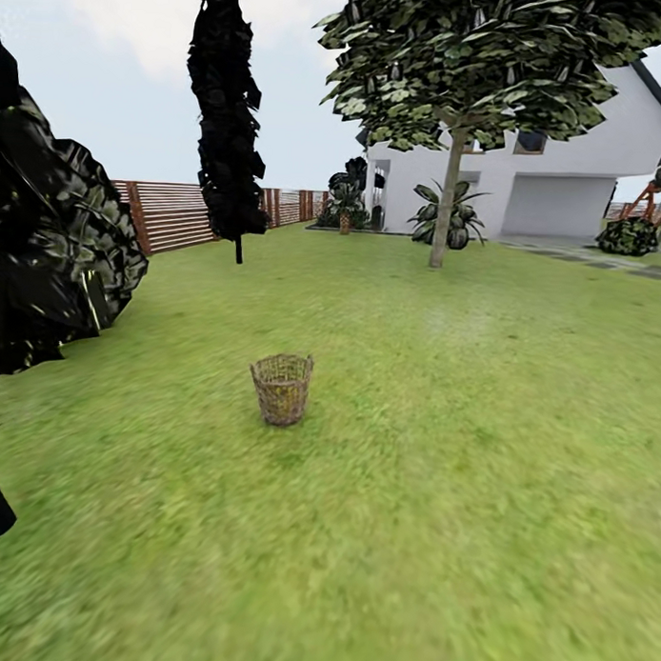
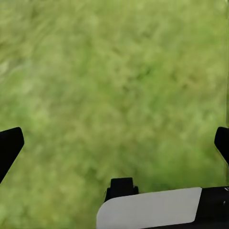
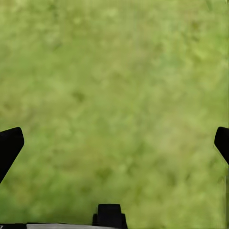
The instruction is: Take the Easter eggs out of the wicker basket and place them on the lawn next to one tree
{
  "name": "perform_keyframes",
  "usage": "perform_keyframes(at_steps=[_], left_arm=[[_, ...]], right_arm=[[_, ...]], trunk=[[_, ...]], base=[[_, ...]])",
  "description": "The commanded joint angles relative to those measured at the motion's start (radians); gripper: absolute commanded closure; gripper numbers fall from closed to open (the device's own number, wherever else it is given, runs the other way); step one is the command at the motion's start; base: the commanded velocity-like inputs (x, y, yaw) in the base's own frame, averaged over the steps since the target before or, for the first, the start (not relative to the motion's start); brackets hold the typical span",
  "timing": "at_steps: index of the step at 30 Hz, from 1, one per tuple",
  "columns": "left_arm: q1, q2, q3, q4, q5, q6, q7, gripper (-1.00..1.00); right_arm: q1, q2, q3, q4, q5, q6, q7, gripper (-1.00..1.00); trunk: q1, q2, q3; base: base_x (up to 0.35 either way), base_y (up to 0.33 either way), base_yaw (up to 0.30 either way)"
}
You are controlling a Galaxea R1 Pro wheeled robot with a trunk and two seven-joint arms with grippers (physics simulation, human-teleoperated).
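While the wicker basket stands upright on the lawn some way ahead, close to twelve o'clock and a shade toward eleven in the head view, the robot looks to be in the approach step, with nothing picked up yet. Its rim is open to the sky, but from this angle the inside is hidden, so I cannot tell whether the eggs lie in it. Beyond it, toward one o'clock and well apart from the basket, rises the tree with a bare grey-brown trunk and a broad leafy crown, standing in front of the white house. A dark narrow cone-shaped tree stands at eleven o'clock before the slatted fence, and a dark bush crowds in at nine o'clock. In the left wrist view the left gripper has its two dark fingertips spread wide apart with only blurred grass between them; the right gripper in the right wrist view is likewise spread wide and holds nothing. My judgement is that the next move calls for rolling the base forward until the basket sits within arm's reach, then tilting the head and trunk down so the inside of the basket can be seen before one arm reaches in from above. The broad-crowned tree seems the natural place for the eggs, though it will need a further drive across open grass
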Motion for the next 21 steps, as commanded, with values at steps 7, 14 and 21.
perform_keyframes(at_steps=[7, 14, 21], left_arm=[[0.0, -0.001, 0.001, 0.0, 0.0, -0.001, 0.0, -1.0], [0.0, -0.004, 0.001, 0.0, 0.0, 0.0, 0.0, -1.0], [0.0, -0.005, 0.0, 0.0, 0.0, -0.001, 0.0, -1.0]], right_arm=[[0.0, 0.0, 0.0, 0.001, 0.0, 0.0, 0.0, -1.0], [0.0, -0.002, 0.0, 0.001, 0.0, 0.0, 0.0, -1.0], [0.0, -0.004, -0.003, 0.001, -0.001, 0.0, 0.0, -1.0]], trunk=[[0.0, 0.0, 0.0], [0.0, 0.0, 0.0], [0.0, 0.0, 0.0]], base=[[0.267, -0.232, 0.199], [0.267, -0.232, 0.189], [0.267, -0.232, 0.178]])
